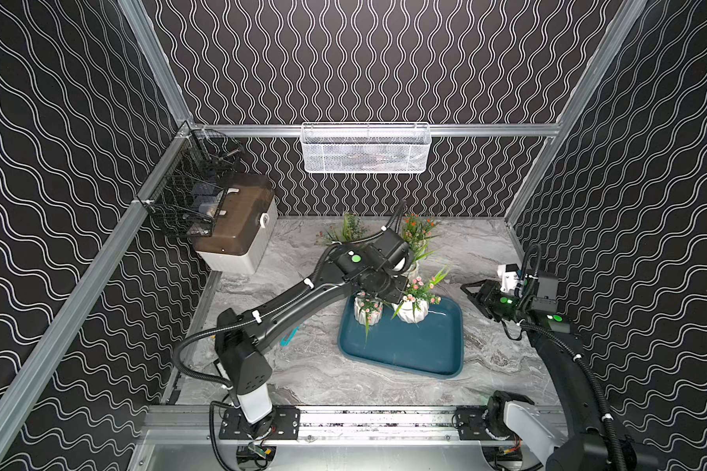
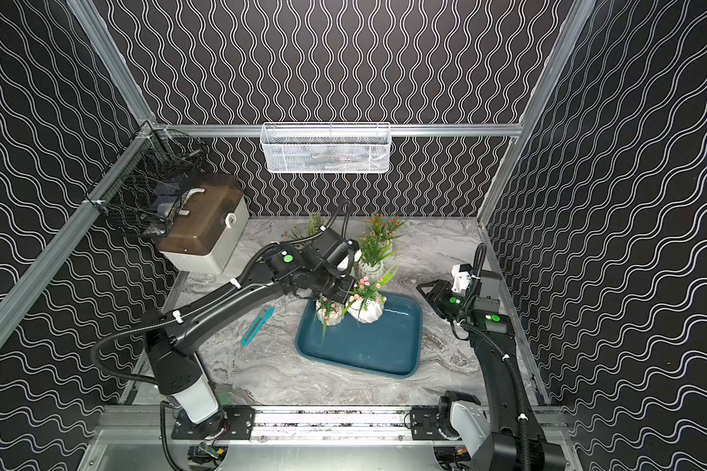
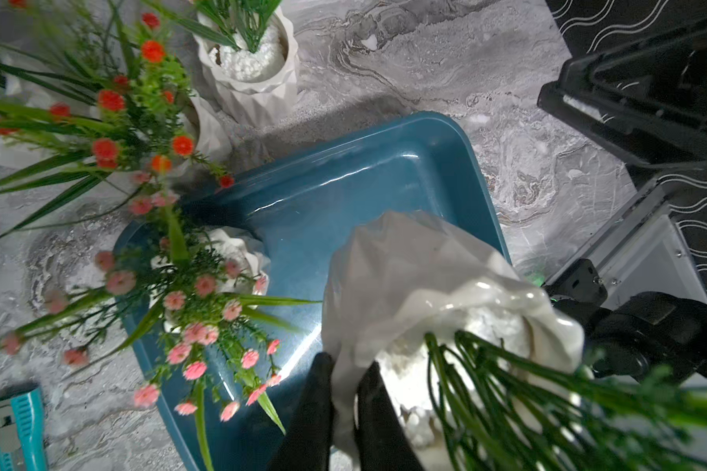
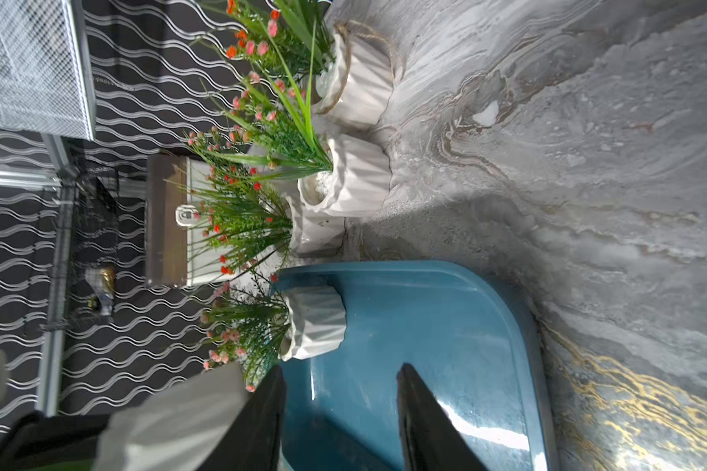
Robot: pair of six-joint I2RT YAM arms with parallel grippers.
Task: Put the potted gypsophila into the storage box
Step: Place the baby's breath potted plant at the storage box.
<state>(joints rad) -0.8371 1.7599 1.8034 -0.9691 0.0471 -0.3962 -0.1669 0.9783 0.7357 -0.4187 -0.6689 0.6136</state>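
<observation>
While the left claw (image 3: 347, 363) clamps a potted gypsophila (image 3: 425, 277) by its rim, storage box (image 3: 343, 183) beneath it — right claw (image 4: 341, 369) gapes.

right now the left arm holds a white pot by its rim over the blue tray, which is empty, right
No, the tray is not empty: the right wrist view shows one pink-flowered pot standing in it. The left fingers do hold a white pot by its rim over it.
</observation>
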